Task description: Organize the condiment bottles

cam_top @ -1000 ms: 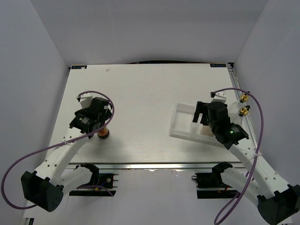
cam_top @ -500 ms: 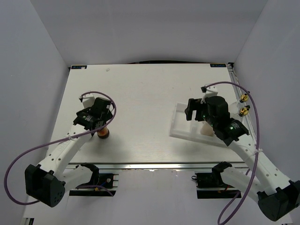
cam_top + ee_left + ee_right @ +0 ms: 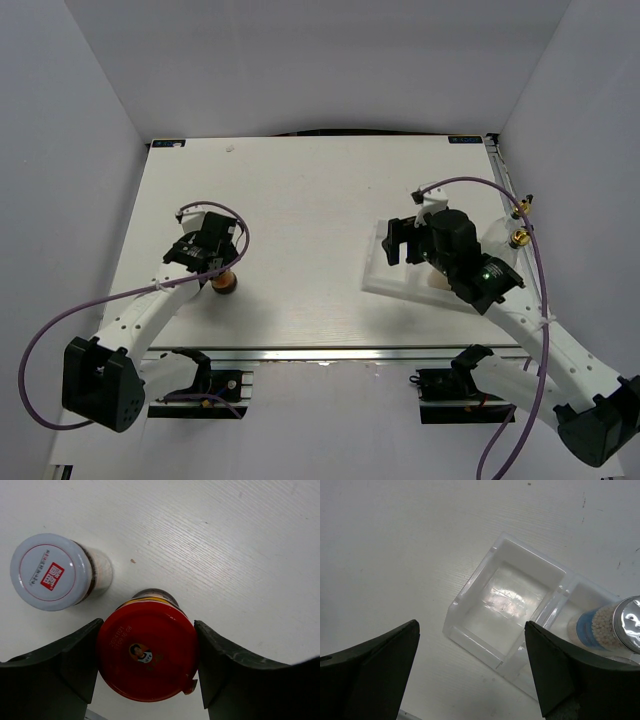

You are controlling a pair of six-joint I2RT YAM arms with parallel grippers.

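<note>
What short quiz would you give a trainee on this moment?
1. True or false: the left hand is shut on the red-lidded jar.
2. Which hand hangs over the tray? A left, B right, C neither.
3. How many jars show in the left wrist view?
Key: 1 true; 2 B, the right hand, open; 3 two, the red-lidded jar and a white-lidded jar.

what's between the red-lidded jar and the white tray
Nothing. In the top view, bare white table runs from the red-lidded jar across to the left end of the tray.
</note>
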